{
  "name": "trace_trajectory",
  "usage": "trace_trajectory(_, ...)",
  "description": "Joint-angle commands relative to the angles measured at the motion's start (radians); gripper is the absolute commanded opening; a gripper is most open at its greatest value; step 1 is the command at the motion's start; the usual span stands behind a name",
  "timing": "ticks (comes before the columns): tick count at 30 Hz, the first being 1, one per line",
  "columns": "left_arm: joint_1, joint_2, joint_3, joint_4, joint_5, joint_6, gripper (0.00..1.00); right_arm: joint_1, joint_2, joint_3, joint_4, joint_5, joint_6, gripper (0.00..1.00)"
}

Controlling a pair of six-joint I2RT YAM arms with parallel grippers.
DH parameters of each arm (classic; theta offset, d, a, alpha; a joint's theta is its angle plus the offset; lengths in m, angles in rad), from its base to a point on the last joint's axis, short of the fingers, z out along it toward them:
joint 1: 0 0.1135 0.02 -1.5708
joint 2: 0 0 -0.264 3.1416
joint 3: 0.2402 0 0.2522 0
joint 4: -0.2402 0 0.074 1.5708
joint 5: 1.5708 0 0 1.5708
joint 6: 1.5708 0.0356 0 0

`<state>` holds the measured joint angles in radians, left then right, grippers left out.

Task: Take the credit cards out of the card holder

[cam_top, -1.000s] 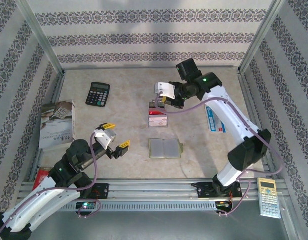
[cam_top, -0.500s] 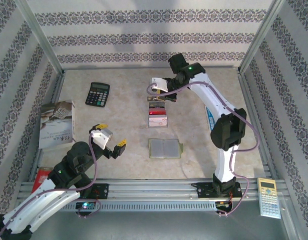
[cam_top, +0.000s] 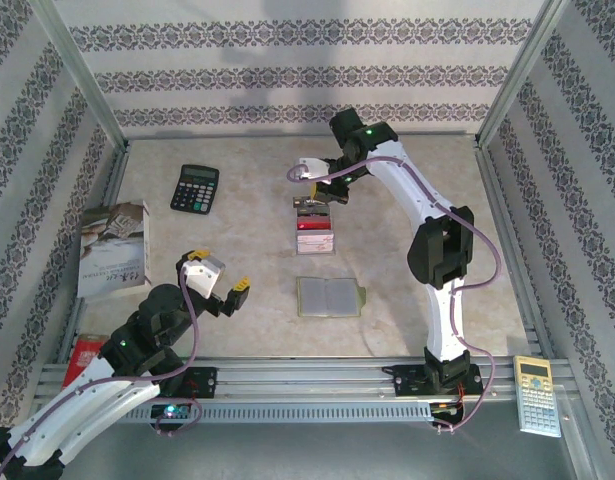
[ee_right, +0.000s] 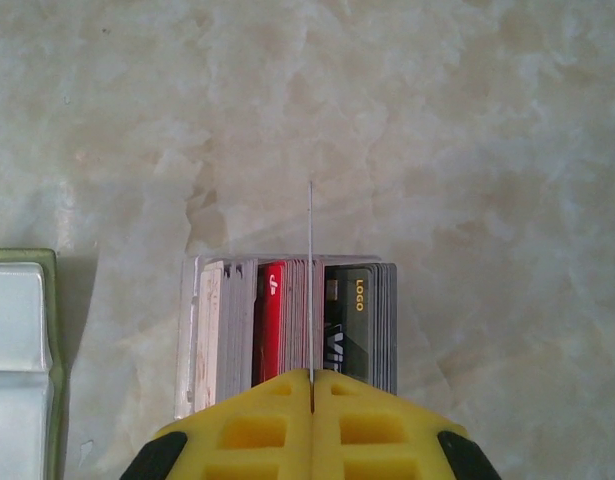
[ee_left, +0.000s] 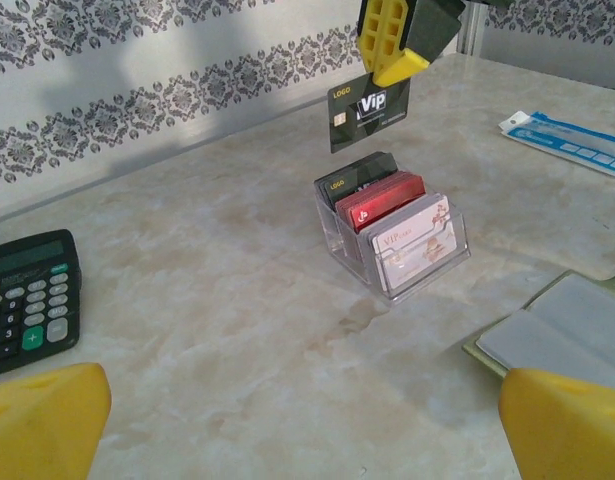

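Dark grey, one VIP card [ee_left: 369,110] hung straight above the clear card holder [ee_left: 427,268], free of it and pinched tight in the right end effector [ee_left: 395,60]. Red, pinkish-white and grey credit cards [ee_left: 389,192] filled its tiers, so I judged most of the job remained. Well short of the card holder, the left end effector [cam_top: 223,278] was spread wide, holding nothing.

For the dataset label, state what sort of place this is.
Probably a robot test cell, not a real office: patterned wall panels in a metal frame, robot arms bolted to a rail, and desk props like the calculator on a marble-look tabletop.
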<state>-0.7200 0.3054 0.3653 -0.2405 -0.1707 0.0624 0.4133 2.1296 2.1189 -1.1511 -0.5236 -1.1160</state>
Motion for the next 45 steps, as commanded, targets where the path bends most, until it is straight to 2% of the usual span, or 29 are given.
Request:
trace_trajectory(1, -0.008, -0.009, -0.009, 0.012, -0.027, -0.003, 1.00, -0.013, 0.032, 0.030, -0.033, -0.018, -0.027, 0.00)
trace_trajectory(30, -0.008, 0.088, -0.011, 0.074, -0.035, 0.005, 1.00, -0.048, 0.147, 0.072, -0.048, -0.020, -0.027, 0.00)
trace_trajectory(45, -0.006, 0.109, -0.012, 0.094, -0.033, 0.005, 1.00, -0.057, 0.184, 0.079, 0.010, -0.021, -0.009, 0.00)
